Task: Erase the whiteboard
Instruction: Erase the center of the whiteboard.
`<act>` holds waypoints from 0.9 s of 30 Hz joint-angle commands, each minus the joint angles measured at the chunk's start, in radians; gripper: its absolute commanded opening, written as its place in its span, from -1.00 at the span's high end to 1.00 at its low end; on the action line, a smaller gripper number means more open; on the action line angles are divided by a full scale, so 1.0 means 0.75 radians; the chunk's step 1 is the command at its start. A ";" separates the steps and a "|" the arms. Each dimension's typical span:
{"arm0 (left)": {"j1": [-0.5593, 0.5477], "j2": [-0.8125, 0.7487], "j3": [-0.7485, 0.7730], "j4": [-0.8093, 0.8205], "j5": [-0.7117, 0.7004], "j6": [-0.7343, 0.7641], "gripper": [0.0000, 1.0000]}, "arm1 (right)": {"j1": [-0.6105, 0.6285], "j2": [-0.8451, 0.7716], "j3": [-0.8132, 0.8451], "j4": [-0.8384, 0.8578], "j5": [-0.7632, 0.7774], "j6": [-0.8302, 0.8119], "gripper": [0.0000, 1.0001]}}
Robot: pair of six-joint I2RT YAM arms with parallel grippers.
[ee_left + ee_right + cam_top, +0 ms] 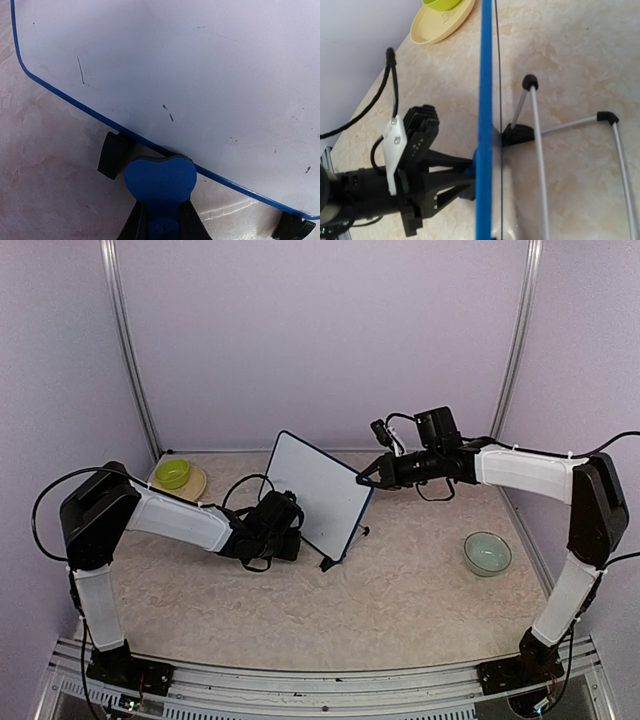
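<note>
Our left pincer (160, 212) is clamped tight on a blue eraser block (160, 179), which is pressed against the lower frame of the whiteboard (200, 70) just ahead. The whiteboard stands tilted on the surface (420, 610), between both pincers. Our right pincer (362, 478) sits at the whiteboard's upper edge, and it is nearly closed.

No word, number, label or brand can be read anywhere. The whiteboard (200, 60) carries only leftover marker, none of it forming a letter or digit. There is a short thin stroke (80, 70) near its left corner. Two small dashes (168, 113) sit just above the middle of its lower edge, and a few specks (308, 169) lie toward its right side. On the yellow plate (432, 31), past the whiteboard's far end in the right wrist view, a faint outlined mark shows. It is too small to tell whether it is writing or a drawing.
</note>
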 commanded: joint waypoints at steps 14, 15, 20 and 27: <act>0.010 -0.005 0.027 -0.004 -0.072 -0.015 0.84 | 0.017 -0.166 -0.106 0.029 -0.100 -0.027 1.00; 0.011 -0.008 0.028 -0.004 -0.072 -0.013 0.84 | 0.017 -0.171 -0.114 0.030 -0.098 -0.026 1.00; 0.012 -0.022 0.034 -0.005 -0.074 -0.013 0.84 | 0.017 -0.179 -0.150 0.039 -0.094 -0.026 1.00; 0.003 -0.181 -0.078 0.147 -0.053 -0.001 0.82 | 0.016 -0.171 -0.163 0.038 -0.075 -0.037 1.00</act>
